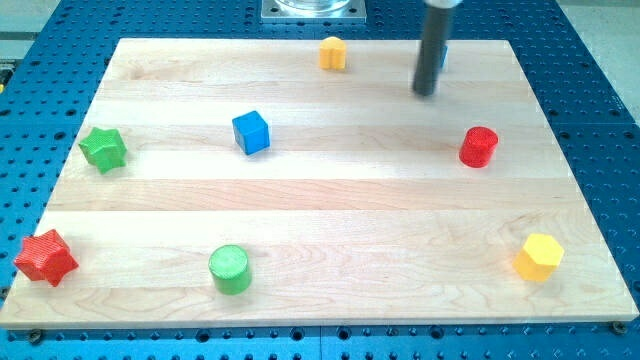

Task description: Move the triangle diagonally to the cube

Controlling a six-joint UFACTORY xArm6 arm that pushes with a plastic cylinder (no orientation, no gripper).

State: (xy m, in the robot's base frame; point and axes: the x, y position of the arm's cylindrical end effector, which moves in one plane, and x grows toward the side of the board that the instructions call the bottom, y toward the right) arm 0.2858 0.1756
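The blue cube (251,132) sits left of the board's middle. My tip (427,93) is near the view's top right, far to the right of the cube. A sliver of a blue block (443,58) shows just behind the rod's right edge. The rod hides most of it, so I cannot make out its shape. No other triangle shows on the board.
A small yellow block (332,52) is at the top middle. A red cylinder (479,147) sits below and right of my tip. A green star (103,149) is at the left, a red star (45,257) at the bottom left. A green cylinder (229,269) and a yellow hexagon (539,257) are near the bottom.
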